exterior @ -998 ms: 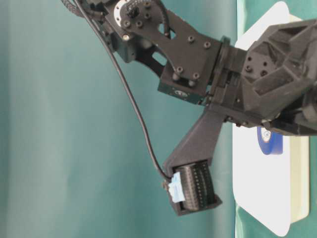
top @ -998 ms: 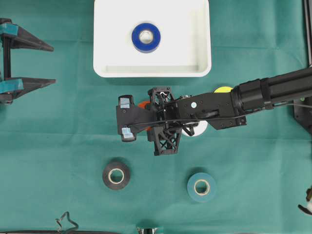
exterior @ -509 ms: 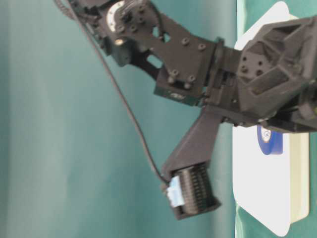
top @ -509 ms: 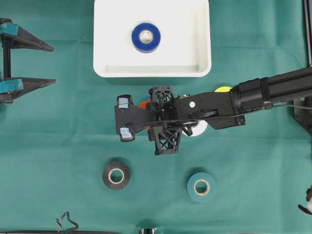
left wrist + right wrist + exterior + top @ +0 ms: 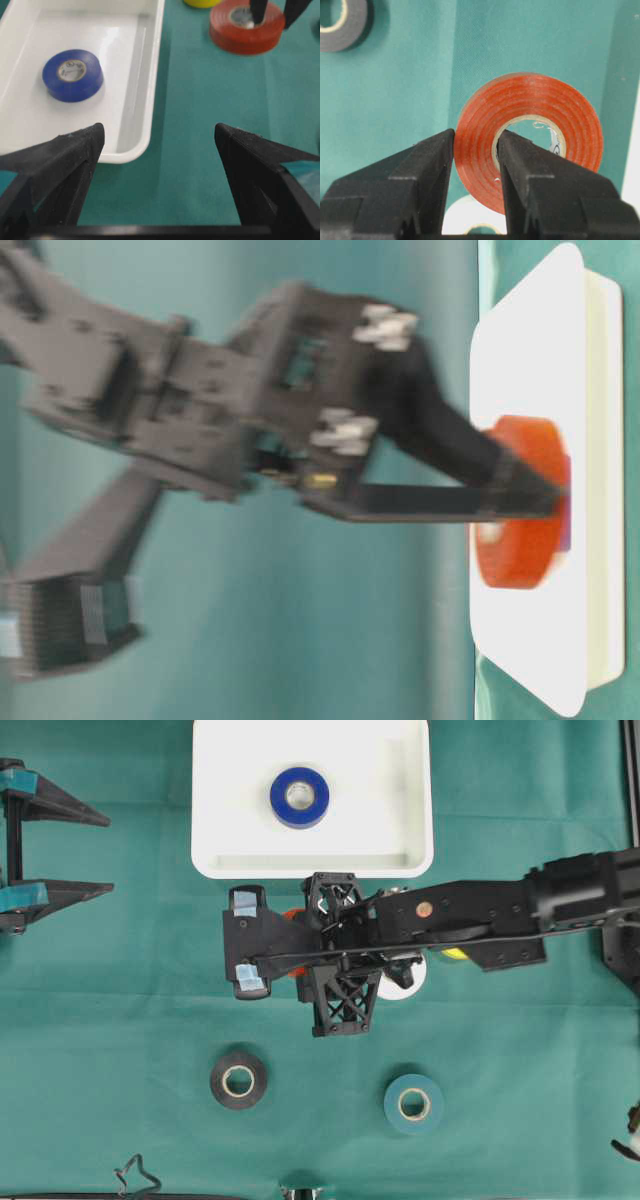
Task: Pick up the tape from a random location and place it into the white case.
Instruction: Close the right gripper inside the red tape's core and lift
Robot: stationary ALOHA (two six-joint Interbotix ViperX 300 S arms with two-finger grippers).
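The white case (image 5: 205, 810) lies at the top middle with a blue tape roll (image 5: 299, 797) inside; both also show in the left wrist view, the case (image 5: 135, 100) and the blue roll (image 5: 73, 75). My right gripper (image 5: 475, 142) is shut on the wall of an orange tape roll (image 5: 530, 107), one finger in its hole and one outside. From overhead that right gripper (image 5: 300, 942) sits just below the case's near rim, and the orange roll (image 5: 292, 916) is mostly hidden beneath it. My left gripper (image 5: 108, 853) rests open at the far left, holding nothing.
On the green cloth lie a black roll (image 5: 238, 1080), a teal roll (image 5: 414, 1103), a white roll (image 5: 408, 984) and a yellow roll (image 5: 455, 954), the last two partly under the right arm. A metal clip (image 5: 135, 1178) lies at the bottom left.
The right arm has risen with the orange roll. In the table-level view the roll now shows in front of the case. The left gripper has not moved.
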